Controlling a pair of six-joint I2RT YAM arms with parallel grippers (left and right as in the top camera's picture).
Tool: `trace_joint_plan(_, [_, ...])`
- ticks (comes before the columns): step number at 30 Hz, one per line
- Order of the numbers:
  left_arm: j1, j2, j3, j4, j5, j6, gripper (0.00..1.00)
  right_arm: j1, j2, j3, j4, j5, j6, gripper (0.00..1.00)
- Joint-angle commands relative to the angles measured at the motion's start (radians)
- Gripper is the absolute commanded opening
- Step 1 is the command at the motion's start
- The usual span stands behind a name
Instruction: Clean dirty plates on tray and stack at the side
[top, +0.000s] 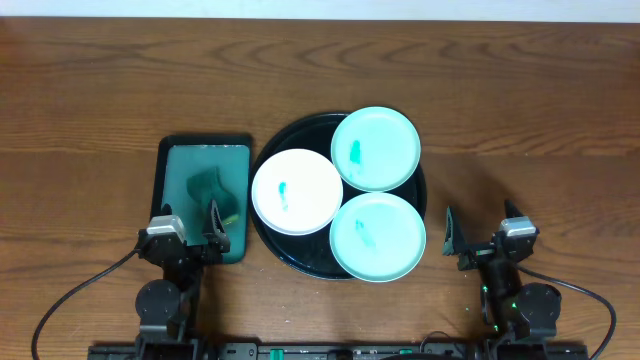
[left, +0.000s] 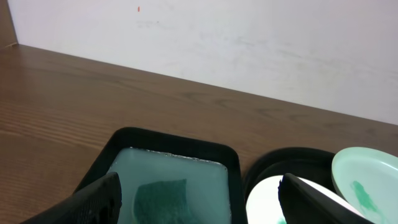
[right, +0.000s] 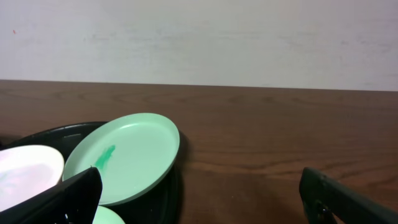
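Note:
The round black tray (top: 268, 238) sits mid-table and holds three plates, each with a teal smear: a white one (top: 297, 192) at the left, a mint-green one (top: 376, 149) at the back right, and another mint-green one (top: 378, 237) at the front right. My left gripper (top: 190, 222) stands open over the near end of the rectangular tray, left of the plates. My right gripper (top: 484, 228) stands open over bare wood, right of the round tray. The left wrist view shows the white plate (left: 264, 199) behind the right finger. The right wrist view shows the far mint plate (right: 124, 158) ahead left.
A rectangular black tray (top: 168, 180) of water with a green sponge (top: 212, 188) lies left of the round tray. Brown wooden tabletop surrounds both. A pale wall closes the far side in the wrist views.

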Motion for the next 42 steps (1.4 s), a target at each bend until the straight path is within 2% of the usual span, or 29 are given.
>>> trace_joint_plan(1, [0.005, -0.006, -0.008, -0.053, -0.014, 0.017, 0.81, -0.007, -0.001, -0.001, -0.004, 0.002, -0.011, 0.99])
trace_joint_plan(10, [0.005, -0.006, -0.008, -0.050, -0.012, 0.016, 0.81, -0.007, -0.001, -0.001, -0.004, 0.002, -0.011, 0.99])
trace_joint_plan(18, [0.005, 0.018, 0.017, -0.061, 0.119, 0.013, 0.81, -0.007, -0.001, -0.001, -0.004, 0.002, -0.011, 0.99])
trace_joint_plan(23, [0.005, 0.151, 0.133, -0.084, 0.117, 0.018, 0.81, -0.007, -0.001, -0.001, -0.004, 0.002, -0.011, 0.99])
trace_joint_plan(27, [0.005, 0.354, 0.292, -0.112, 0.109, 0.032, 0.81, -0.007, -0.001, -0.001, -0.004, 0.002, -0.011, 0.99])
trace_joint_plan(32, [0.005, 0.677, 0.595, -0.283, 0.110, 0.032, 0.81, -0.007, -0.001, -0.001, -0.004, 0.002, -0.011, 0.99])
trace_joint_plan(37, [0.005, 0.965, 0.933, -0.568, 0.110, 0.032, 0.81, -0.007, -0.001, -0.001, -0.005, 0.002, -0.011, 0.99])
trace_joint_plan(38, [0.005, 1.046, 1.033, -0.669, 0.110, 0.032, 0.81, -0.007, -0.001, -0.001, -0.004, 0.002, -0.011, 0.99])
trace_joint_plan(42, [0.005, 1.183, 1.202, -0.868, 0.115, 0.031, 0.81, -0.007, -0.001, -0.001, -0.002, 0.002, -0.012, 0.99])
